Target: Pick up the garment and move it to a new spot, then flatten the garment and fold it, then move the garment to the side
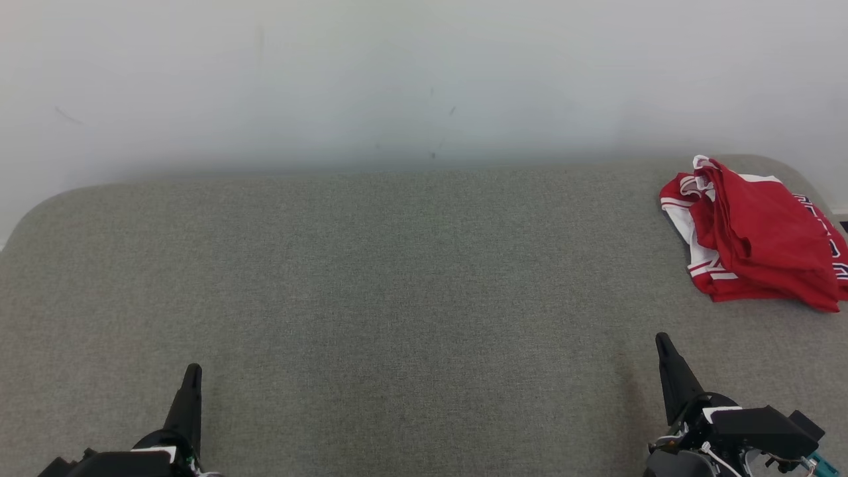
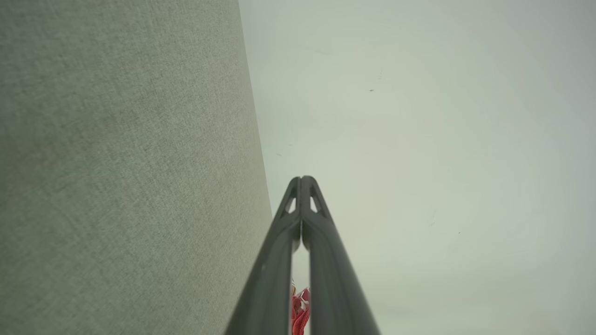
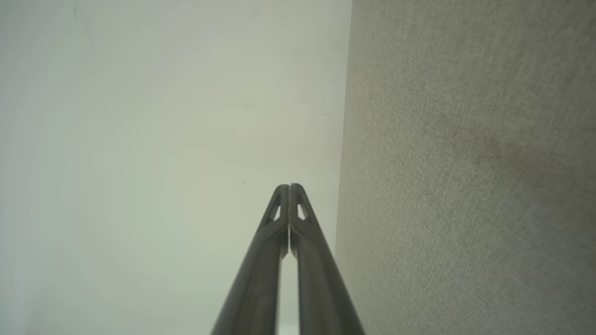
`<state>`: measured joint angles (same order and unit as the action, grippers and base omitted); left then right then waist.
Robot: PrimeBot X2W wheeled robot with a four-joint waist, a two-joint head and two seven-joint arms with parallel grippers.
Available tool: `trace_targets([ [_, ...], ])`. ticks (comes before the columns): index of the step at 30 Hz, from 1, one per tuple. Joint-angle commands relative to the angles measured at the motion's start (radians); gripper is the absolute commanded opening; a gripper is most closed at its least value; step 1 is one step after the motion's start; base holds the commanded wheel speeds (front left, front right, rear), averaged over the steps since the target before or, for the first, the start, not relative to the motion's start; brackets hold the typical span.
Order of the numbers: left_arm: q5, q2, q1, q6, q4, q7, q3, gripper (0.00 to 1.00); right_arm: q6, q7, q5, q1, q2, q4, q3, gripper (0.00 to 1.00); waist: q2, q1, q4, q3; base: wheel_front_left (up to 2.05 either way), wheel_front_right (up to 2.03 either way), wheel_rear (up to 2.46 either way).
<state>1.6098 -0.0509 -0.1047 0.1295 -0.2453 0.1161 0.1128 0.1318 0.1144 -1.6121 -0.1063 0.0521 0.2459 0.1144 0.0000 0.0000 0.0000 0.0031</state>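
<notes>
Garment (image 1: 755, 242) heaped at far-right table (image 1: 397, 278) edge; left pincer (image 1: 193, 370), right pincer (image 1: 662, 341) closed, empty.

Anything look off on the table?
Only the red garment: it lies bunched and creased at the table's far right corner, close to the edge. The left hand and right hand are shut, empty.

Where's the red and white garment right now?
In the head view the bunched red and white garment lies at the far right of the grey fabric surface, beyond the right gripper.
</notes>
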Motion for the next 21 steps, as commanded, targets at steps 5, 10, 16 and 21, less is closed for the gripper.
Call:
trace_targets([
  [5,0.006,0.002,-0.010,0.003,-0.001,0.000,0.003,0.00,-0.002,0.003,-0.002,-0.006,-0.003,-0.002,0.001,0.00,0.0000,0.0000,0.000,0.000,0.00,0.00,0.00],
  [10,0.006,0.002,-0.010,0.003,-0.001,0.000,0.003,0.00,-0.002,0.003,-0.002,-0.006,-0.003,-0.002,0.001,0.00,0.0000,0.0000,0.000,0.000,0.00,0.00,0.00],
  [16,0.006,0.002,-0.010,0.003,-0.001,0.000,0.003,0.00,-0.002,0.003,-0.002,-0.006,-0.003,-0.002,0.001,0.00,0.0000,0.0000,0.000,0.000,0.00,0.00,0.00],
  [21,0.006,0.002,-0.010,0.003,-0.001,0.000,0.003,0.00,-0.002,0.003,-0.002,-0.006,-0.003,-0.002,0.001,0.00,0.0000,0.0000,0.000,0.000,0.00,0.00,0.00],
])
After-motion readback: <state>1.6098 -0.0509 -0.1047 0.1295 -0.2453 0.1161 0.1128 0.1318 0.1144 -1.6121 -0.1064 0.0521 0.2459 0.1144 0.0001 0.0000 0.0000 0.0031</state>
